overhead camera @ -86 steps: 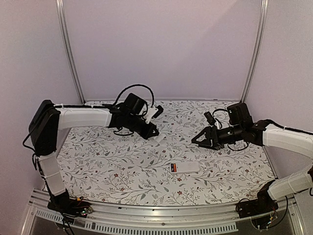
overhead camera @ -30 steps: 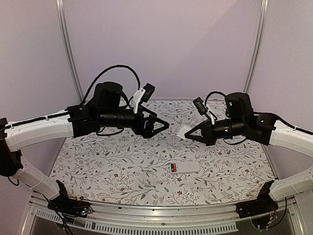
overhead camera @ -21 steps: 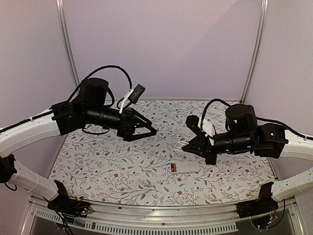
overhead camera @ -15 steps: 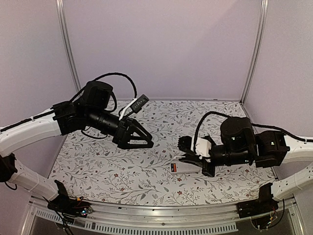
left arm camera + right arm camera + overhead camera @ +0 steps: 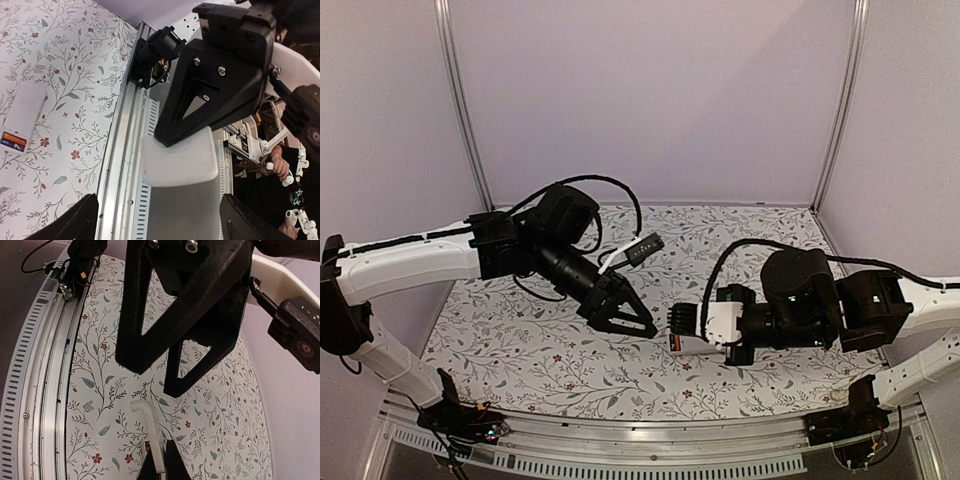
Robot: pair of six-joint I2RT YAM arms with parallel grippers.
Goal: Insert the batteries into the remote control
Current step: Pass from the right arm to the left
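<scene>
The remote control [image 5: 690, 345] lies white back up on the flowered table, also in the left wrist view [image 5: 25, 112]. Its open end holds the batteries: an orange one [image 5: 11, 136] and a dark one [image 5: 15, 145] side by side. My right gripper [image 5: 161, 467] hovers high above the remote [image 5: 715, 340], shut on a thin white battery cover [image 5: 152, 432] with a hooked lip. That cover [image 5: 180, 162] hangs just ahead of the tips of my left gripper [image 5: 162, 225], touching neither. My left gripper [image 5: 627, 323] is open and faces the right one from the left.
An aluminium rail [image 5: 620, 440] runs along the table's near edge, and the left wrist view looks down on it [image 5: 125, 150]. Purple walls with metal posts [image 5: 460, 110] close in the back and sides. A black cable [image 5: 610, 195] loops off the left wrist.
Both arms came up and forward from mid-table. The right one carried the cover over the remote; the left one swung right to face it, its jaws much wider.
</scene>
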